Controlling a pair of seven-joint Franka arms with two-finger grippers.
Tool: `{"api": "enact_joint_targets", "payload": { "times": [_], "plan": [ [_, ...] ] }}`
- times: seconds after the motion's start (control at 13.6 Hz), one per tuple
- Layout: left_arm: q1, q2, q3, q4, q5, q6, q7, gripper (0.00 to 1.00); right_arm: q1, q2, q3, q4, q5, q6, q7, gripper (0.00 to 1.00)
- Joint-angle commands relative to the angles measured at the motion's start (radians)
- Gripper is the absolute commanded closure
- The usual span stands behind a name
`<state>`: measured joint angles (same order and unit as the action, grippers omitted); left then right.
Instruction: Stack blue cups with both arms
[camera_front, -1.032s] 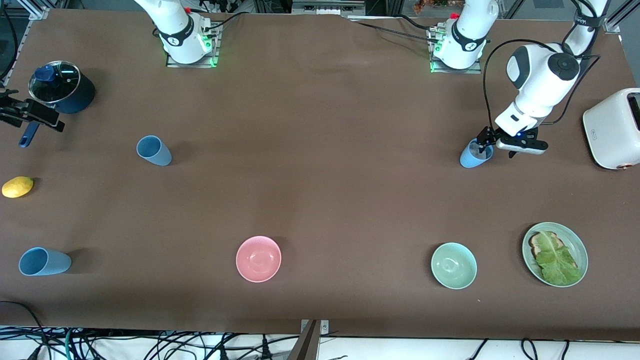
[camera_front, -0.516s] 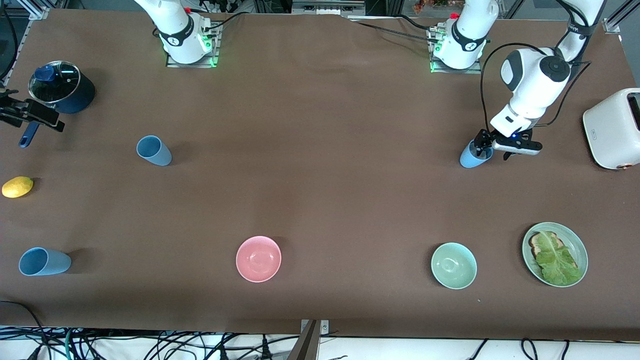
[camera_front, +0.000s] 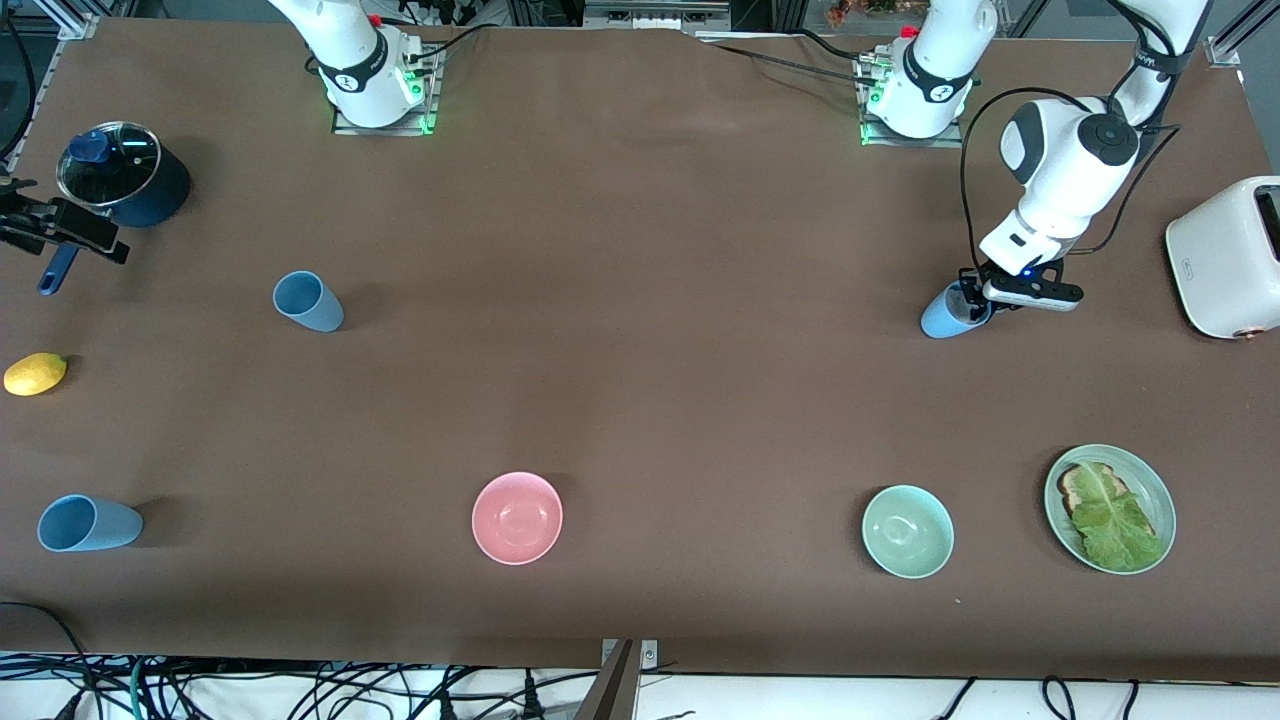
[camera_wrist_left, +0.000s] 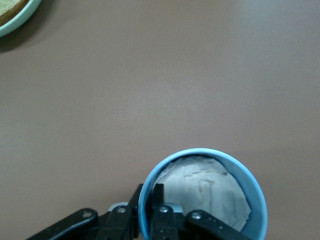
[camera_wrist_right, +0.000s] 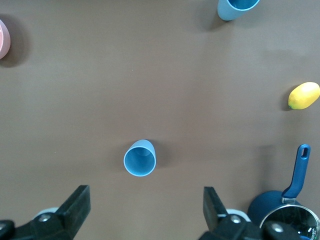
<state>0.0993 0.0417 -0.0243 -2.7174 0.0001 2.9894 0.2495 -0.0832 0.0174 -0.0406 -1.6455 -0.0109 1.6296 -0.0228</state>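
A sky-blue cup (camera_front: 945, 315) stands on the table toward the left arm's end. My left gripper (camera_front: 968, 300) is shut on its rim, one finger inside and one outside, as the left wrist view (camera_wrist_left: 148, 192) shows; the cup's inside (camera_wrist_left: 205, 187) looks pale and wrinkled. A slate-blue cup (camera_front: 308, 302) stands toward the right arm's end. In the right wrist view my open, empty right gripper (camera_wrist_right: 146, 200) is high over that cup (camera_wrist_right: 140, 158). The right gripper is at the left edge of the front view.
Another blue cup (camera_front: 88, 523) stands near the front edge, beyond a lemon (camera_front: 35, 373) and a navy lidded pot (camera_front: 122, 175). A pink bowl (camera_front: 517, 517), a green bowl (camera_front: 907, 531), a plate with toast and lettuce (camera_front: 1165, 490) and a white toaster (camera_front: 1225, 255) stand around.
My left gripper has come down onto the sky-blue cup's rim and closed on it. The right arm's side looks unchanged.
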Motion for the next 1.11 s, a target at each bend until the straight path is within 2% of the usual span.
{"api": "enact_joint_targets", "payload": {
  "times": [0.0,0.15,0.29,0.52,0.74,0.88,1.03],
  "plan": [
    [-0.006,-0.013,0.009,-0.002,-0.018,0.002,0.037,1.0,0.0,-0.008,-0.004,-0.004,0.006,-0.007,-0.017,0.0],
    [-0.006,-0.028,0.007,0.025,-0.018,-0.041,0.045,1.0,0.0,-0.008,-0.004,-0.004,0.006,-0.007,-0.017,0.0],
    [-0.006,-0.072,0.003,0.117,-0.02,-0.239,0.045,1.0,0.0,-0.008,-0.004,-0.004,0.006,-0.007,-0.017,0.0],
    [-0.006,-0.106,0.001,0.337,-0.022,-0.617,0.047,1.0,0.0,-0.008,-0.004,-0.004,0.006,-0.007,-0.017,0.0],
    [-0.013,-0.092,-0.014,0.61,-0.022,-0.962,0.034,1.0,0.0,-0.008,-0.004,-0.004,0.006,-0.007,-0.017,0.0],
    [-0.024,-0.085,-0.028,0.714,-0.032,-1.068,0.002,1.0,0.0,-0.008,-0.004,-0.004,0.006,-0.007,-0.017,0.0],
    [-0.041,-0.082,-0.054,0.769,-0.057,-1.107,-0.067,1.0,0.0,-0.008,-0.004,-0.004,0.006,-0.008,-0.017,0.0]
  ]
}}
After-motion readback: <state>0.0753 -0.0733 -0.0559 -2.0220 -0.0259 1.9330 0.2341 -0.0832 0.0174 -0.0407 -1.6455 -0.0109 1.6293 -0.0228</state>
